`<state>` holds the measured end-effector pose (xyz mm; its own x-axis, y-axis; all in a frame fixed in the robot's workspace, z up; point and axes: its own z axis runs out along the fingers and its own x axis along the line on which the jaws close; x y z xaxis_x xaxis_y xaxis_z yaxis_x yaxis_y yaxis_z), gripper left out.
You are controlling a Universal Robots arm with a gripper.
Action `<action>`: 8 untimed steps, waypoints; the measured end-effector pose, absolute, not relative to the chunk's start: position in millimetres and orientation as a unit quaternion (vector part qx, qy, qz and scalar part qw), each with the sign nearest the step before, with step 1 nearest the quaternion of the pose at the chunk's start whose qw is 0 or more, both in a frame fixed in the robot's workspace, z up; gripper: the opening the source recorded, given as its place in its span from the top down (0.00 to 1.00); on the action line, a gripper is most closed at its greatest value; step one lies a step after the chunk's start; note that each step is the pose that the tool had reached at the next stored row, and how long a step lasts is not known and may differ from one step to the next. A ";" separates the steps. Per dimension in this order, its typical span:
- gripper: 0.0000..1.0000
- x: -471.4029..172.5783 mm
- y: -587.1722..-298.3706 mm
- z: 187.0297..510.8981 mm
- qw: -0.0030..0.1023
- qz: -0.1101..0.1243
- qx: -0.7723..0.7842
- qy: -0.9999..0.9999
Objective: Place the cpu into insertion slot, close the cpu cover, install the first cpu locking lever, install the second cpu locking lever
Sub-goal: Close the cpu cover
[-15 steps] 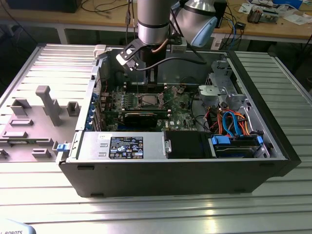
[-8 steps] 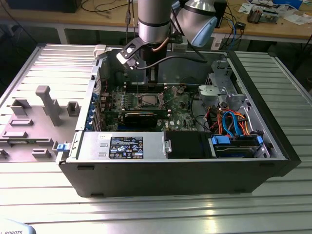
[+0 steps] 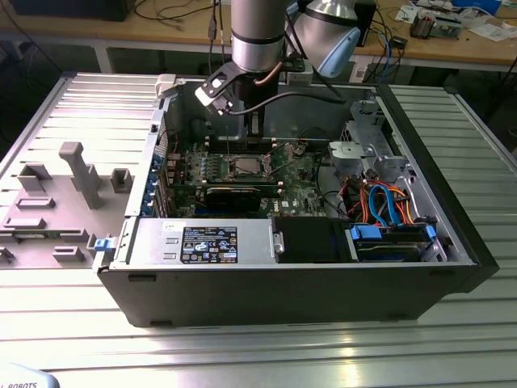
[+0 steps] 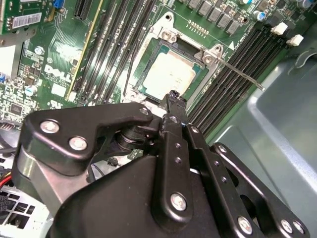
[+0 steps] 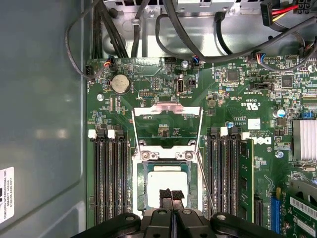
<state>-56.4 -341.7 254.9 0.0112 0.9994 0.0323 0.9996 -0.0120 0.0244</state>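
The cpu (image 5: 166, 181) lies flat in the insertion slot (image 5: 140, 191) on the green motherboard, its silvery top showing in both wrist views (image 4: 168, 74). My gripper (image 5: 171, 195) hangs just over the cpu's near edge, fingers shut together with nothing between them; the fingertips (image 4: 173, 96) sit at the chip's rim. The cpu cover (image 5: 168, 108) stands folded back on its hinge, away from the socket. A thin metal locking lever (image 5: 205, 183) sticks out free beside the socket (image 4: 242, 75). In the exterior view the gripper (image 3: 254, 141) reaches down into the open computer case above the cpu (image 3: 246, 166).
Black memory slots (image 5: 111, 183) flank the socket on both sides (image 5: 225, 173). Cable bundles (image 5: 198, 44) run along the case wall beyond the board. A black cover, the power supply (image 3: 202, 242) and drive cage with orange and blue cables (image 3: 388, 206) fill the case.
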 end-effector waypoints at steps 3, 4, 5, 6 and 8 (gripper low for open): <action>0.89 -56.4 -341.8 261.0 0.003 -0.020 -0.711 -0.703; 0.89 -56.4 -341.8 263.3 0.003 -0.020 -0.711 -0.703; 0.89 -56.4 -341.8 266.4 0.003 -0.020 -0.711 -0.703; 0.89 -56.4 -341.8 268.2 0.003 -0.020 -0.711 -0.703; 0.89 -56.4 -341.8 271.1 0.003 -0.020 -0.711 -0.703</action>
